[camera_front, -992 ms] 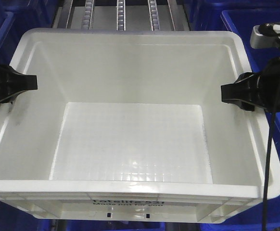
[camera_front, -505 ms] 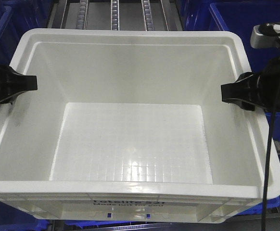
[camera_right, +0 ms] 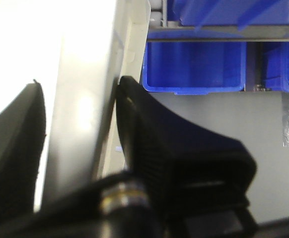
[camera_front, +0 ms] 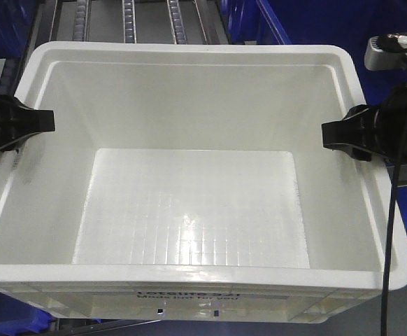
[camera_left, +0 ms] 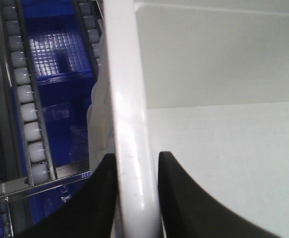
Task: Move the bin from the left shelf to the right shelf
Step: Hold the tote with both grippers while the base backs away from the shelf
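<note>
The left claw (camera_front: pixel 44 121) and the right claw (camera_front: pixel 331 135) each squeeze one side edge of the white bin (camera_front: pixel 189 210), so it hangs level between them, in front of the far roller shelf (camera_front: pixel 129 17).

Dark blue totes (camera_front: pixel 315 21) fill the upper right of the front view. In the right wrist view, another blue tote (camera_right: pixel 194 67) sits upper centre, above grey floor (camera_right: pixel 219 116).
</note>
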You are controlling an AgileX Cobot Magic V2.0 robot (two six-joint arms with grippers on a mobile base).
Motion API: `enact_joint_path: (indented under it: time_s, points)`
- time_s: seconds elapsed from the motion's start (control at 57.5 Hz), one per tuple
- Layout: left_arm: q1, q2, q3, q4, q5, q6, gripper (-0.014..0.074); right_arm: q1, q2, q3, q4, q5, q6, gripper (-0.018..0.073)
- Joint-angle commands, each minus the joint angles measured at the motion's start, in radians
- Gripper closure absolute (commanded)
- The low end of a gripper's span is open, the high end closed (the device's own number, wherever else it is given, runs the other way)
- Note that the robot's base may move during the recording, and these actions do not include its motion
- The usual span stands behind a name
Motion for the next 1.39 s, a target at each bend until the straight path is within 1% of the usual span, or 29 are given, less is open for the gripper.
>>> enact_joint_path:
  time_s: [0.0,1.375]
  points:
    - [-0.002,-0.040,-0.038,0.023,-0.119,0.030,0.0603,-0.012,-0.034,-0.037,-0.031,-0.102,-0.031,0.0564]
    - [-0.002,-0.040,-0.038,0.023,-0.118,0.030,0.0603,-0.012,-0.034,-0.037,-0.031,-0.102,-0.031,0.0564]
